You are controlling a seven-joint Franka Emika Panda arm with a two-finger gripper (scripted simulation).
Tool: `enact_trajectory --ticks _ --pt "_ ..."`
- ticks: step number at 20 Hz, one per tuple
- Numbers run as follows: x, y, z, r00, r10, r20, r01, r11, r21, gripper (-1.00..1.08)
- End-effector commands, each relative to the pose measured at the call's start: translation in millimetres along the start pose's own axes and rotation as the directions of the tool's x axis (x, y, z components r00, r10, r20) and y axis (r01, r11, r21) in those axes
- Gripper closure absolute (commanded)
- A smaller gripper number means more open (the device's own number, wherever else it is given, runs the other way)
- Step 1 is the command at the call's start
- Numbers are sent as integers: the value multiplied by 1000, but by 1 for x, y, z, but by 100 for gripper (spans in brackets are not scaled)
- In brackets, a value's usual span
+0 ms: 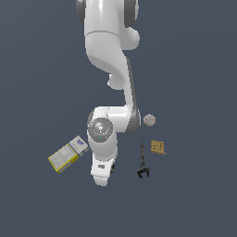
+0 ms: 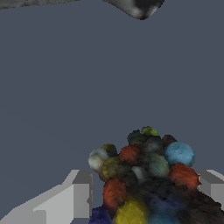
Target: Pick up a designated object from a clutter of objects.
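The designated object (image 2: 144, 175), a dark lumpy thing with blue, orange, red and yellow knobs, fills the gap between my two grey fingers (image 2: 76, 192) in the wrist view. Both fingers press against its sides, so my gripper (image 2: 144, 186) is shut on it. In the exterior view the white hand (image 1: 102, 172) hangs low near the middle and hides the lump. The rest of the clutter of objects lies around it: a yellow-white-blue box (image 1: 68, 154), a white baseball (image 1: 149, 120), a tan holed block (image 1: 158, 147) and a slim black tool (image 1: 143, 162).
The box lies close to the hand on the exterior view's left. The black tool, tan block and baseball are on its right. A blurred grey-white shape (image 2: 140, 6) shows at the wrist view's edge. The floor is plain dark grey.
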State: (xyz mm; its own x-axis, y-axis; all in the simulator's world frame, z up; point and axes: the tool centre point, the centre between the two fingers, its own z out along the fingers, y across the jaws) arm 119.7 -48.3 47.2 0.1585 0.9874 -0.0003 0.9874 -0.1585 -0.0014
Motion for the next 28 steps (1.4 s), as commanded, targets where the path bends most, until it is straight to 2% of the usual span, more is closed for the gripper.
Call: enact_trajectory --ticks 1,11,28 --pt "0 -2 -7 1000 0 0 0 1000 -2 108" --pt "2 -30 -59 1000 0 1 0 1000 -2 108" --pt "7 -104 -205 1000 -1 1 1 1000 -2 108"
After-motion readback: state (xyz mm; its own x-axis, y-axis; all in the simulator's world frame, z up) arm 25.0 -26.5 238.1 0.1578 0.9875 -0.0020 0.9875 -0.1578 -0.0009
